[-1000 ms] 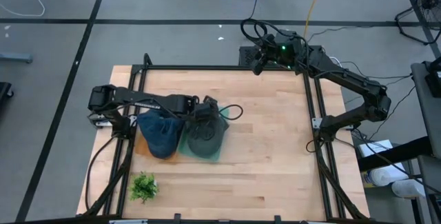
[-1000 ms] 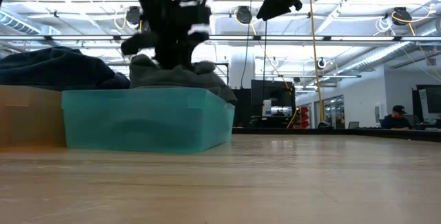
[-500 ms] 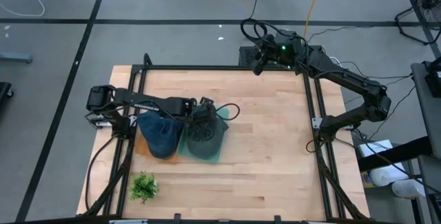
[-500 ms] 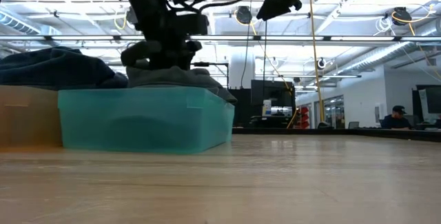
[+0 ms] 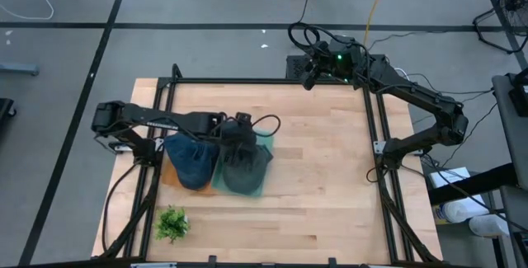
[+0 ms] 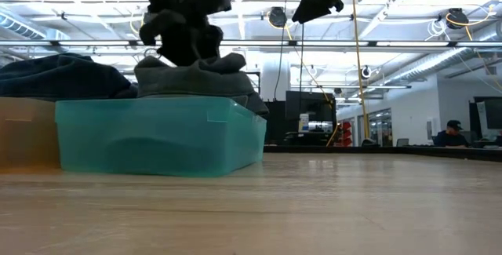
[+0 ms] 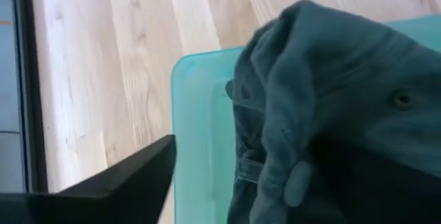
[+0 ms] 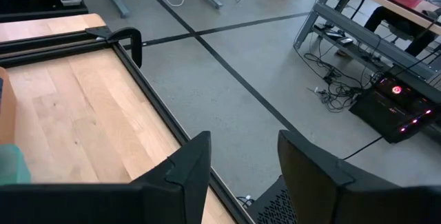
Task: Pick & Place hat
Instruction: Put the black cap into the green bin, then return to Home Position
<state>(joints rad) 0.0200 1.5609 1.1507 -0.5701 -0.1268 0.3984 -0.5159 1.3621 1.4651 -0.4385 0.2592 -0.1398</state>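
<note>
1. The left tool (image 5: 234, 133) sits over the teal bin (image 5: 261, 162) at the 9 o'clock side of the bench (image 5: 330, 185), its fingers opening at the crown of the grey-green hat (image 5: 242, 166).
2. Since the earlier frames the left arm has drawn back toward 9 o'clock, and its tool now stands higher above the bin in the low view.
3. The hat (image 6: 196, 78) is bunched up higher than before, its lower folds still draped on the bin's rim (image 6: 157, 106).
4. The bin has slid slightly toward 9 o'clock and touches the tan bin holding the dark blue hat (image 5: 189, 161).
5. The right tool (image 5: 308, 77) hangs unmoved past the bench's 12 o'clock edge, fingers apart and empty.
6. A small green plant (image 5: 172, 223) lies near 7 o'clock.
</note>
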